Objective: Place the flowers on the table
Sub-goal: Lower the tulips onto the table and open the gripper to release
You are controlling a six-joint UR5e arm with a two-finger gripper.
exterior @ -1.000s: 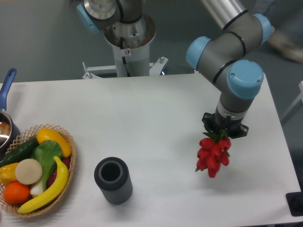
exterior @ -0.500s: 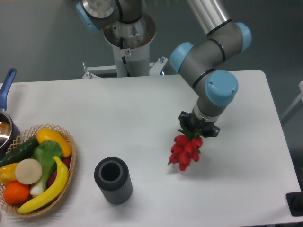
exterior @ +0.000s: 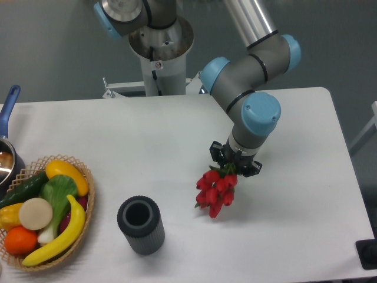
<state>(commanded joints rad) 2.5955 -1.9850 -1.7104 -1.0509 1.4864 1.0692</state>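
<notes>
The flowers [exterior: 215, 190], a small bunch of red tulip buds with a bit of green at the top, hang down from my gripper [exterior: 230, 170] over the white table [exterior: 147, 141], right of centre. The gripper points down and is shut on the stems; its fingers are mostly hidden by the wrist flange and the leaves. The buds are close above the tabletop; I cannot tell if they touch it.
A dark ribbed cylinder [exterior: 140, 224] stands upright and open at the front, left of the flowers. A wicker basket [exterior: 82, 218] of fruit and vegetables sits at the front left. A pot with a blue handle [exterior: 8, 106] is at the left edge.
The arm has carried the flowers leftward across the table, from the right side toward the centre, nearer to the dark cylinder. The grip is unchanged.
</notes>
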